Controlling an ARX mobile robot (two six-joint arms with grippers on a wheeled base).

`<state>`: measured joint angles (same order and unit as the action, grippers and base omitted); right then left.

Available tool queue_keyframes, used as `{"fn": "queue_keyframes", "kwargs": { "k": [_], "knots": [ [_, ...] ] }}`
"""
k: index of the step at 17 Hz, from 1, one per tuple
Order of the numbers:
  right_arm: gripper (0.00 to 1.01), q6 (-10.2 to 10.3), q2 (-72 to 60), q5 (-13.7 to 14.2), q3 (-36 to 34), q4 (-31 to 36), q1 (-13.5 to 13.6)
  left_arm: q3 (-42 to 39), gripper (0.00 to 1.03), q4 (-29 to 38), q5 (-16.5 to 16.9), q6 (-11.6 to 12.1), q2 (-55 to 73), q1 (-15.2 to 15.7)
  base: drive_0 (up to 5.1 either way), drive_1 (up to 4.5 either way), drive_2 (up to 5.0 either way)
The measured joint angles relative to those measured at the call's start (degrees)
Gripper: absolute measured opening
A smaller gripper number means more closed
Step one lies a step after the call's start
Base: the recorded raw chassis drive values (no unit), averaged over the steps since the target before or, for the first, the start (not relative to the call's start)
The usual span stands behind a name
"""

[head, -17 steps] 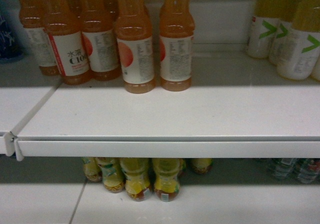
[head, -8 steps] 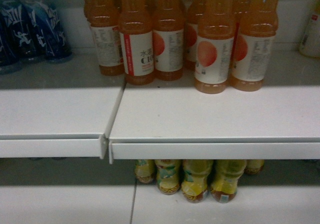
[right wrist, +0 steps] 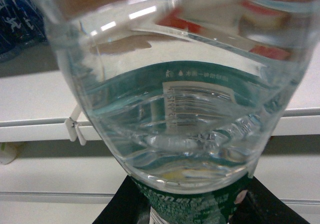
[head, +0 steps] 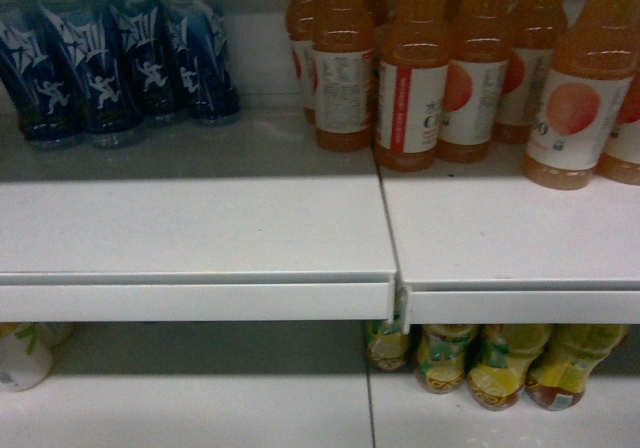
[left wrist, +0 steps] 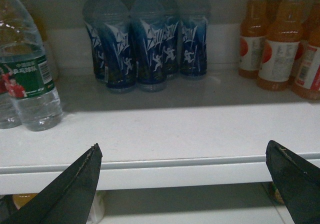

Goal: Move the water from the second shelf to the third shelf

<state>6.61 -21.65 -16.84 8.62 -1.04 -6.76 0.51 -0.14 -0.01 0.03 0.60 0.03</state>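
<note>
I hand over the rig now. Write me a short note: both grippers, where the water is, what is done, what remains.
Left gripper: open, empty, facing the shelf edge.
Right gripper: shut on a water bottle, filling its camera view.
More water bottles stand at the shelf's left, beside the blue bottles.
Done: one bottle is in hand.
Left: set it on the third shelf; which shelf this is, I cannot tell.

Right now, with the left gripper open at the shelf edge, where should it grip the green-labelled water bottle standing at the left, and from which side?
Probably the label band of the water bottle, approached level from the front. It stands upright near the shelf edge, so the left gripper can straddle it; another clear bottle crowds its left side, so keep that finger close.
</note>
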Motion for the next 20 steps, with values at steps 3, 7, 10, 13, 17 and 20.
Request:
{"fn": "queue_keyframes", "kwargs": {
  "k": [3,7,10,13,17,20],
  "knots": [
    [0.32,0.00,0.00,0.07,0.00,0.07,0.00,0.00,0.98,0.00,0.00,0.00,0.00,0.00,-5.1,2.29,2.3],
    [0.32,0.00,-0.04,0.02,0.00,0.22,0.00,0.00,0.98,-0.20,0.00,0.00,0.00,0.00,-5.1,2.33,2.3],
    [0.32,0.00,-0.07,0.09,0.00,0.13,0.00,0.00,0.98,-0.07,0.00,0.00,0.00,0.00,-5.1,2.36,2.4],
    [0.32,0.00,-0.04,0.00,0.00,0.17,0.00,0.00,0.98,-0.13,-0.02,0.00,0.00,0.00,-5.1,2.40,2.4],
    [0.32,0.00,-0.02,0.07,0.00,0.11,0.00,0.00,0.98,-0.07,0.00,0.00,0.00,0.00,-5.0,2.42,2.4],
    [0.32,0.00,-0.04,0.02,0.00,0.15,0.00,0.00,0.98,-0.09,0.00,0.00,0.00,0.00,-5.1,2.39,2.4]
  ]
}}
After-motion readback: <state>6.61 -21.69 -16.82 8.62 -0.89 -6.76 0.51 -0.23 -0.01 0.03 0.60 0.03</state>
